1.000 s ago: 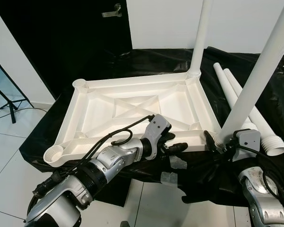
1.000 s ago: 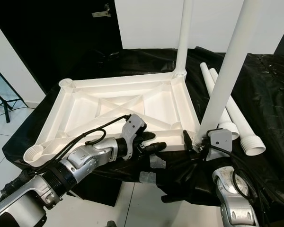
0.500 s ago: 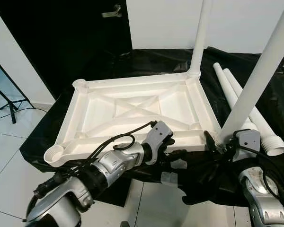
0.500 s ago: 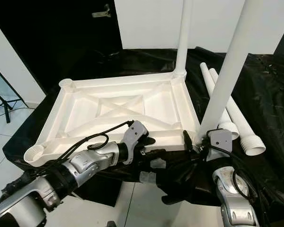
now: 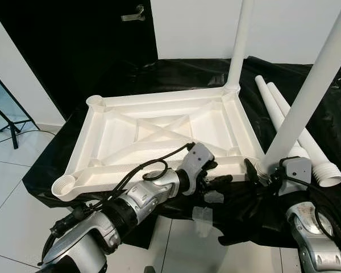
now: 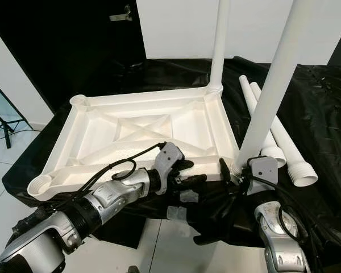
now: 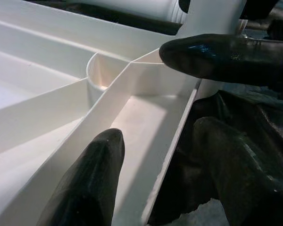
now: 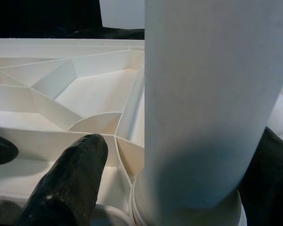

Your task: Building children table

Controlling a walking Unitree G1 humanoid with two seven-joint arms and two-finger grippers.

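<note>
Nearest the robot, the left gripper (image 5: 216,180) reaches in at the near edge of the upturned white tabletop (image 5: 159,133), close to its near right corner. In the left wrist view its black fingers (image 7: 217,59) stand apart, one over the inner channel and one outside the rim wall, so the jaws straddle that wall without yet pinching it.

Just to the right, the right gripper (image 5: 261,173) is at the foot of the near leg (image 5: 312,94), which stands upright in the near right corner socket. One finger (image 8: 75,169) lies on the tabletop beside the leg's collar; whether these jaws are gripping or merely bracing, I cannot tell.

The tabletop lies underside up on the black-draped platform (image 5: 131,79), ribs crossing its middle. Its near left socket (image 5: 64,186) and far left socket (image 5: 95,102) are empty. At the far right corner a second leg (image 5: 238,45) is already upright.

Beyond the right edge, two spare legs (image 5: 290,125) lie side by side on the cloth, threaded ends toward the robot.

My read: this is light, stiff moulded plastic, smooth and likely slippery. The tabletop is best held by its rim wall; a loose leg is best taken around the shaft near its threaded end, so it can be turned into a socket.
</note>
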